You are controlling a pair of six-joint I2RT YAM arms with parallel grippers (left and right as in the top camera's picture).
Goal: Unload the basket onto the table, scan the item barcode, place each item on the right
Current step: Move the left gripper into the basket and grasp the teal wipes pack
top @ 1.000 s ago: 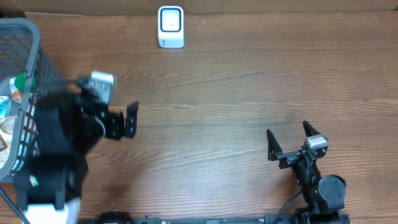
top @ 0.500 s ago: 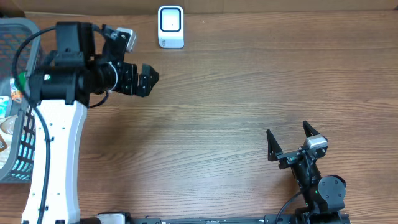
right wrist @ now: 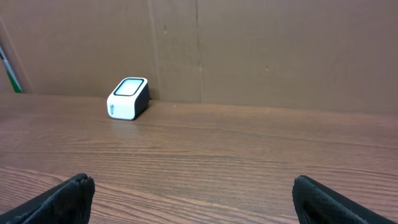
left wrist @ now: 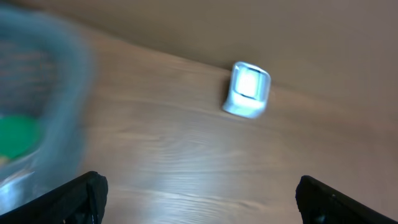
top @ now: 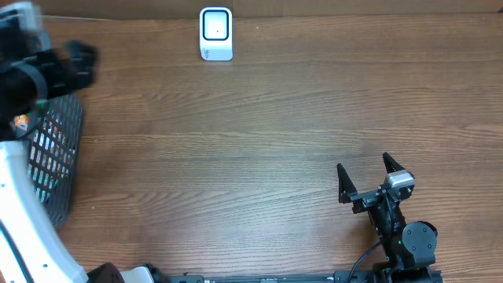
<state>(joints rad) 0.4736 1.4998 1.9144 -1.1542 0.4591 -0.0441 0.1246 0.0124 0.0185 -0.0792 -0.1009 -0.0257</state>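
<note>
The white barcode scanner (top: 216, 33) stands at the table's back edge; it also shows as the scanner (left wrist: 249, 90) in the left wrist view and the scanner (right wrist: 127, 98) in the right wrist view. A grey mesh basket (top: 55, 149) at the far left holds items, among them a blurred green one (left wrist: 18, 137). My left gripper (top: 85, 61) is motion-blurred above the basket's back rim, open and holding nothing (left wrist: 202, 202). Near the front right, my right gripper (top: 365, 177) rests low over the table, open and holding nothing (right wrist: 199, 199).
A brown cardboard wall (right wrist: 249, 43) runs behind the scanner along the back of the wooden table (top: 275, 134). The left arm's white link (top: 20, 220) crosses the front-left corner beside the basket.
The left arm swung from the table's left-middle up toward the back, then leftward over the basket, its gripper open throughout. The right arm has not moved.
</note>
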